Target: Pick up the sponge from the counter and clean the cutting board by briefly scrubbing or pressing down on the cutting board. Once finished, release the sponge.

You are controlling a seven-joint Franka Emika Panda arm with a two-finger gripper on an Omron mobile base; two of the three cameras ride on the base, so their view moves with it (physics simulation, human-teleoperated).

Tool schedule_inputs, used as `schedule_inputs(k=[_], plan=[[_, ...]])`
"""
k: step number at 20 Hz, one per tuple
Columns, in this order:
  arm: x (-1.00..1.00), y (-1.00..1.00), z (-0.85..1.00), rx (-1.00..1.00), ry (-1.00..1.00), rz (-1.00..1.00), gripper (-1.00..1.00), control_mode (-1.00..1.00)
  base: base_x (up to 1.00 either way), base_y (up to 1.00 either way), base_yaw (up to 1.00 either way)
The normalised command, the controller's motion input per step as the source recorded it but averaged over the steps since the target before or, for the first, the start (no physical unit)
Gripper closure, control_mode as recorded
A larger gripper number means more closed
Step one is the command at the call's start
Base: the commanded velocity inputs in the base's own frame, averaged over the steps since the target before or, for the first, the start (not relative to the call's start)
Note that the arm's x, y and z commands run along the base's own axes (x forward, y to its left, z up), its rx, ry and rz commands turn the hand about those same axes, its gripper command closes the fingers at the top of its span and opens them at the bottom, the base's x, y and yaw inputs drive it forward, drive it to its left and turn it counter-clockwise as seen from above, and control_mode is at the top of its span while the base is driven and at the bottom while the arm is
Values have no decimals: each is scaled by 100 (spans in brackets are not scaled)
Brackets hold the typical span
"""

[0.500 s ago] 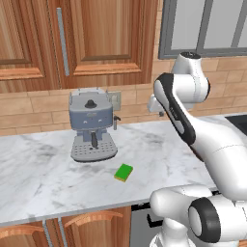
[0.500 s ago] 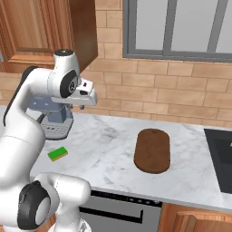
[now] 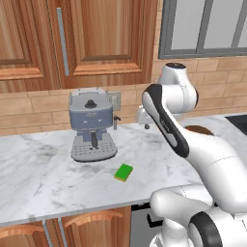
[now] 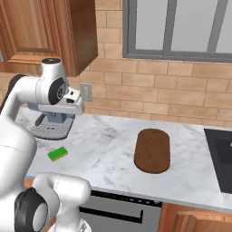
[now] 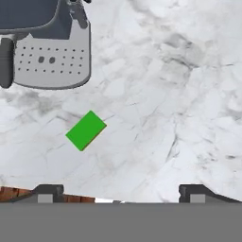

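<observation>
The sponge (image 3: 124, 172) (image 4: 58, 154) (image 5: 86, 130) lies flat on the white marble counter (image 3: 38, 173) (image 4: 104, 149) (image 5: 179, 94), green top up, just in front of the coffee machine. To the right lies the dark brown oval cutting board (image 4: 152, 150); in the left base view only a sliver of the board (image 3: 198, 129) peeks out from behind my arm. My gripper (image 5: 122, 193) (image 3: 145, 123) hangs high above the counter, open and holding nothing, pointing down. In the hand view the sponge sits left of centre, well ahead of the fingertips (image 5: 47, 191).
A grey coffee machine (image 3: 91, 126) (image 4: 52, 124) (image 5: 45, 45) stands at the back left of the counter, close behind the sponge. A dark stovetop (image 4: 219, 158) borders the counter on the right. The counter's front edge runs just below the sponge.
My hand has swung left and a little lower, away from the cutting board side toward the coffee machine and sponge. Sponge and board have not moved.
</observation>
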Motion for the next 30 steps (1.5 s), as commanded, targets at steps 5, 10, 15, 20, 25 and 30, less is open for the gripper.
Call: schedule_inputs(k=[5,10,15,20,25,30], plan=[[0,90,-57,0,21,-2,-100,-100,0,0,0],[-2,52,-65,0,22,-14,-100,-100,0,0,0],[-1,20,-65,0,20,-10,-100,-100,0,0,0],[0,0,-57,0,11,-16,-100,-100,0,0,0],[0,0,-38,0,-6,-18,-100,-100,0,0,0],[0,0,-28,0,-12,-19,-100,-100,0,0,0]])
